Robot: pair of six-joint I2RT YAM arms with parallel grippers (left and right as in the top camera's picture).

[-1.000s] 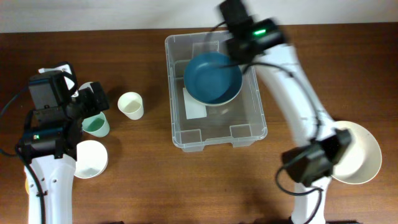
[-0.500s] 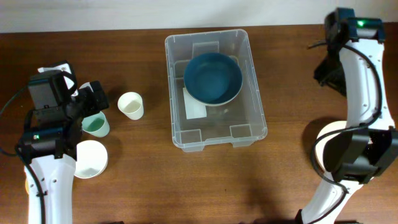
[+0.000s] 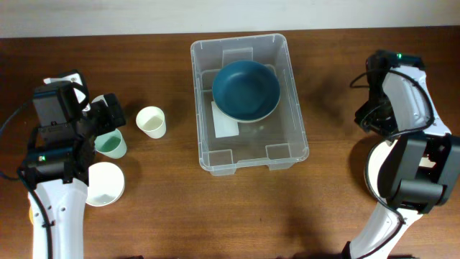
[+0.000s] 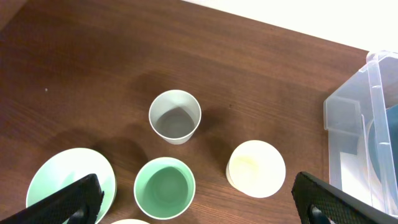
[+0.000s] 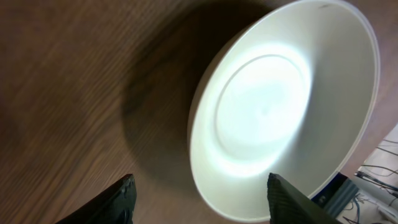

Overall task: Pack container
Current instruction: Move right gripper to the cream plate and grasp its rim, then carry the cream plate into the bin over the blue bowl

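Observation:
The clear plastic container (image 3: 203, 137) stands at the table's middle with a dark blue bowl (image 3: 246, 90) inside it, over a white label. Its corner shows in the left wrist view (image 4: 348, 124). My right gripper (image 5: 202, 199) is open and empty above a large white bowl (image 5: 280, 118) at the table's right side, mostly hidden by the arm in the overhead view (image 3: 374, 169). My left gripper (image 4: 196, 199) is open and empty over a green cup (image 4: 164, 188), next to a cream cup (image 4: 255, 168) and a white cup (image 4: 175, 116).
A pale green plate (image 4: 59, 180) lies at the lower left of the left wrist view. A white bowl (image 3: 105, 183) sits near the left arm. The green cup (image 3: 111, 144) and cream cup (image 3: 152, 121) stand left of the container.
My right arm has left the container, where the blue bowl now rests, and swung to the table's right side over the white bowl. The left arm has not moved.

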